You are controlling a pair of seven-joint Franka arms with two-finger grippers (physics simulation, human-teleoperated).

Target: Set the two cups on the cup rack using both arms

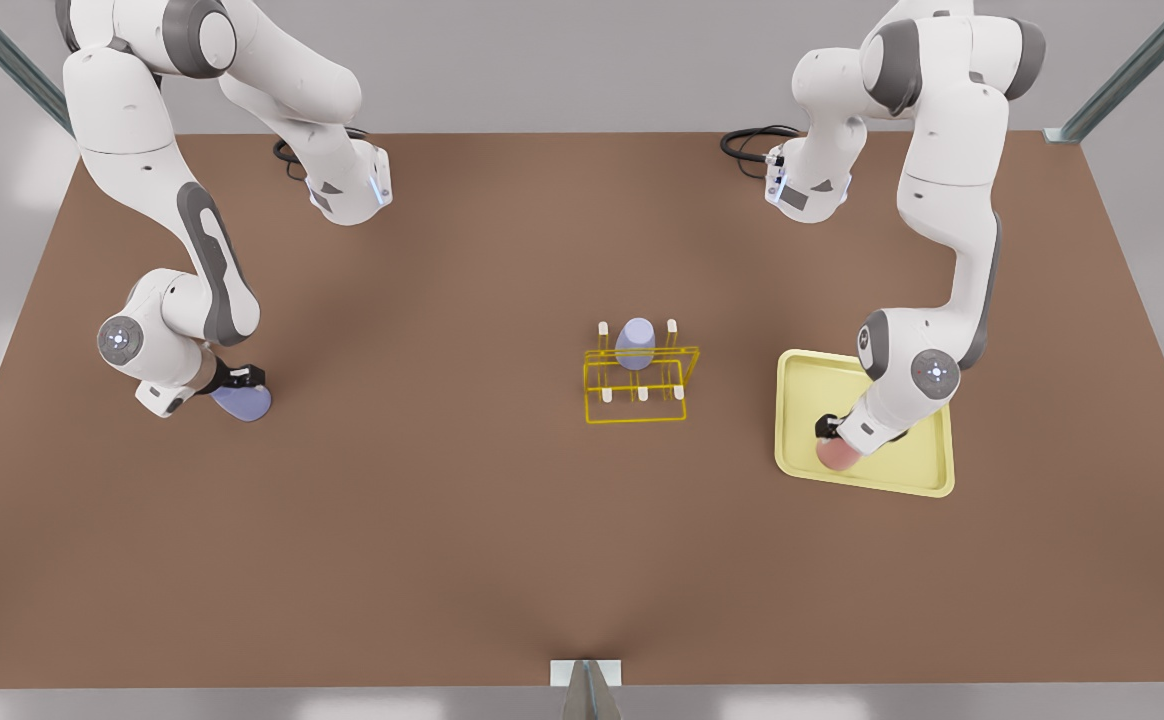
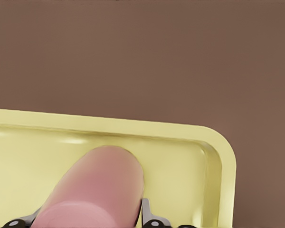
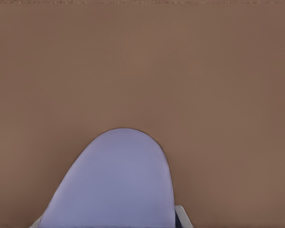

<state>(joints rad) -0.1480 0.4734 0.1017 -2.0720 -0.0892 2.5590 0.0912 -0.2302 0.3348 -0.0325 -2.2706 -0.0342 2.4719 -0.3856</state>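
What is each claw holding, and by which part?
Left claw grips the pink cup by its sides, over the tray; right claw grips the lavender cup likewise.

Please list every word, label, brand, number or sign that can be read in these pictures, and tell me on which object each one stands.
There is no readable text in any view.
The pink cup, the lavender cups, the yellow tray, the cup rack and the table are all plain.
The round marks on the arms' joints carry no legible letters.

Matt pink cup [image 2: 97, 190], matt lavender cup [image 3: 116, 183], smooth brown table [image 1: 442, 520]
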